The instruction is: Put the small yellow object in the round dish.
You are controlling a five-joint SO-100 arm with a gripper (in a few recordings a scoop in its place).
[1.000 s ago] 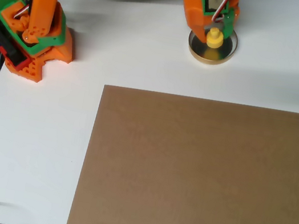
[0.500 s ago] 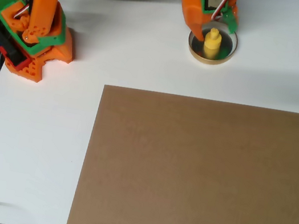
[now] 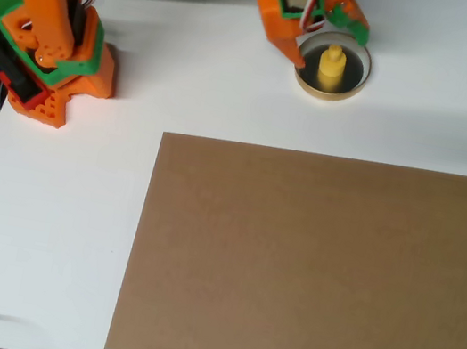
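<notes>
The small yellow object (image 3: pixel 331 65) stands upright inside the round dish (image 3: pixel 364 76), near the top of the overhead view on the white table. My orange and green gripper (image 3: pixel 324 37) hovers at the dish's upper left, open. Its orange finger (image 3: pixel 287 45) lies left of the dish and its green finger (image 3: pixel 351 24) reaches over the dish's top rim. Neither finger touches the peg.
A large brown board (image 3: pixel 307 269) covers the lower right of the white table (image 3: pixel 61 226). The arm's orange and green base (image 3: pixel 47 60) sits at the left edge. A dark strip runs along the right edge of the table.
The gripper has opened and let go of the yellow object, which now stands free in the dish. The gripper and arm have drawn back to the left.
</notes>
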